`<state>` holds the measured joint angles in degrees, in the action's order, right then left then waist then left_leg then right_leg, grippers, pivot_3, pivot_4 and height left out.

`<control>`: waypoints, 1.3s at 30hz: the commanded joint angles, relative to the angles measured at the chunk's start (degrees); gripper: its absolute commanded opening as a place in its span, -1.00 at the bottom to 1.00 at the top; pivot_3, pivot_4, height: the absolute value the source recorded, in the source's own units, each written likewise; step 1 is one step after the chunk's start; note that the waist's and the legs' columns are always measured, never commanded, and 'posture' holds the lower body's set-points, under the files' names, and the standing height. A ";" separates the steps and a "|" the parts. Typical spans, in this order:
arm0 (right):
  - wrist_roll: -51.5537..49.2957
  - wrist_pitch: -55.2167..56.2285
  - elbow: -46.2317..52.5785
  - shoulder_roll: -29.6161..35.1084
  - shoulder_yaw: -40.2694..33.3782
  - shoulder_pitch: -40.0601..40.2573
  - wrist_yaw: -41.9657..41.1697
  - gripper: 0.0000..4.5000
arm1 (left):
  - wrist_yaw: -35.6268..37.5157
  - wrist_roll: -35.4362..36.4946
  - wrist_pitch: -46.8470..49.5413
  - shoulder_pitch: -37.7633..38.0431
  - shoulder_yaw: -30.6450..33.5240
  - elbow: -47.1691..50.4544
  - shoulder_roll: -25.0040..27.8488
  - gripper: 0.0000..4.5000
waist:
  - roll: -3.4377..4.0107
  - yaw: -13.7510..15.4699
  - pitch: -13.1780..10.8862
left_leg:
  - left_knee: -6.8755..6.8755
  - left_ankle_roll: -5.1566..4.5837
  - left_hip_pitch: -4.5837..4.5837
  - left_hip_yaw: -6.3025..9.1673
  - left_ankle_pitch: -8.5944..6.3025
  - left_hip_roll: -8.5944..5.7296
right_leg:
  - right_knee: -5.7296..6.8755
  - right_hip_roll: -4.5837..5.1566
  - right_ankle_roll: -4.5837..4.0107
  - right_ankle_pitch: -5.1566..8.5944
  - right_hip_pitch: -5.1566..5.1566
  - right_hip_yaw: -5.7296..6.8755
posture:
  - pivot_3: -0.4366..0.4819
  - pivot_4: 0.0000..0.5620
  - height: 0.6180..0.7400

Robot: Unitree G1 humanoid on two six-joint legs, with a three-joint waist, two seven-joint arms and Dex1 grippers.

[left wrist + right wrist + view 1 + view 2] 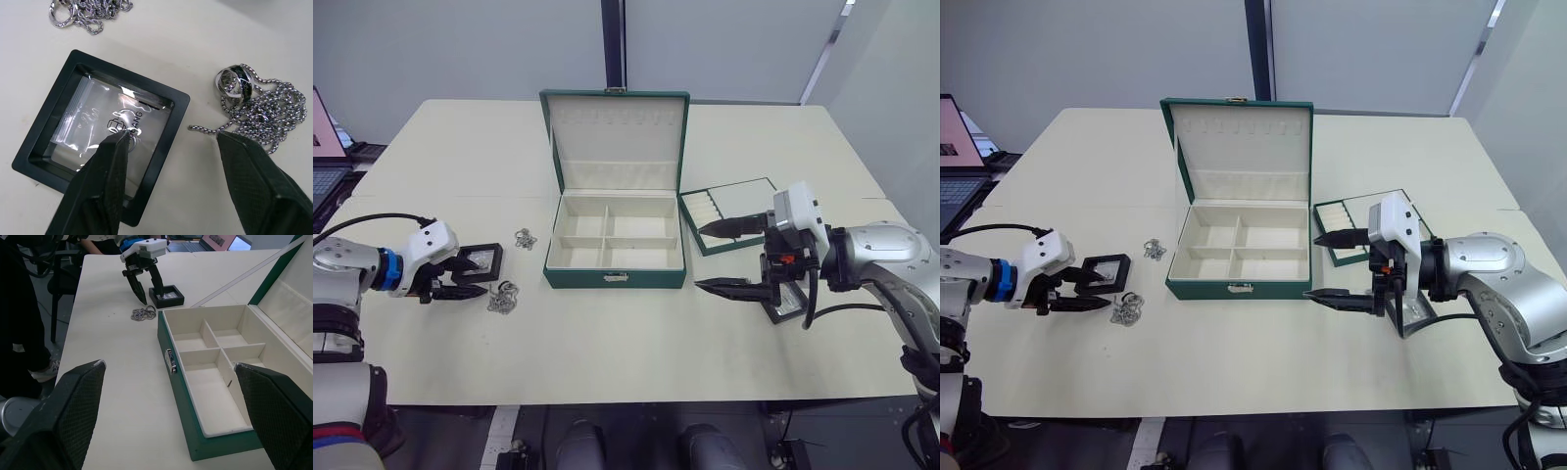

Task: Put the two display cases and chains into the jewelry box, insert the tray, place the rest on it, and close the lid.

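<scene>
The second display case was mostly hidden behind the right end effector, with just a tilted corner showing near the right edge of the desk, and whether it touched the fingers could not be made out. The tray was partly covered by the same end effector's upper finger; its ridged ring rolls showed at the left end, and it lay on the desk just right of the jewelry box. Two display cases could be counted in all: the other display case lay flat on the desk at the left, a small clear bag and pale printing visible under its face. Two chains showed: one chain lay between that case and the box, apart from both, and the second chain lay just in front of the case, with a ring among its links. The left end effector had its fingers spread apart, one tip over the case's clear face and the other by the second chain, gripping nothing. The right end effector's fingers were also wide apart and empty. The one box stood in the middle of the desk with four bare cream compartments, and its lid stood upright at the back.
</scene>
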<state>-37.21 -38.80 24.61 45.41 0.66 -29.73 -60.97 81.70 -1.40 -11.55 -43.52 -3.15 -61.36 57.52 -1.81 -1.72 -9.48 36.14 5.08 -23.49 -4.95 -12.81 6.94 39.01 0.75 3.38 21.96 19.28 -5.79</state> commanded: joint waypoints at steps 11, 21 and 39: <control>-0.26 1.06 0.78 1.12 -0.99 -0.41 -0.69 1.00 | -1.91 -0.28 -0.16 -0.97 0.77 -1.34 0.14 -0.99 | 0.00 -0.04 0.00 | 0.02 0.00 0.00 0.00 0.00 0.00 | 0.02 0.00 0.00 0.00 0.00 0.01 | -0.05 -0.47 1.00; -3.22 0.97 -0.37 0.32 -2.70 -2.64 -0.87 1.00 | -2.87 0.38 -0.08 -1.02 1.81 -1.08 1.57 -0.99 | 0.00 -0.02 0.01 | 0.04 0.00 0.01 0.01 0.01 0.02 | 0.05 0.00 0.00 0.00 0.00 0.03 | -0.05 -0.47 1.00; -7.22 0.10 -0.63 -1.38 -4.24 -5.05 0.59 1.00 | -1.00 1.29 0.09 -3.52 2.69 3.81 3.34 -0.99 | -0.01 0.03 0.01 | 0.35 0.00 0.00 0.01 0.01 0.06 | 0.08 -0.02 0.00 0.00 -0.01 0.06 | -0.05 -0.47 1.00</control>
<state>-43.08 -38.77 23.18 43.83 -1.16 -34.15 -60.70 79.69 -1.13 -10.72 -45.40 -1.99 -60.17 58.50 -1.83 -1.69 -9.47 36.55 5.08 -23.49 -4.95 -12.80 7.02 39.10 0.73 3.38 21.96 19.27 -5.72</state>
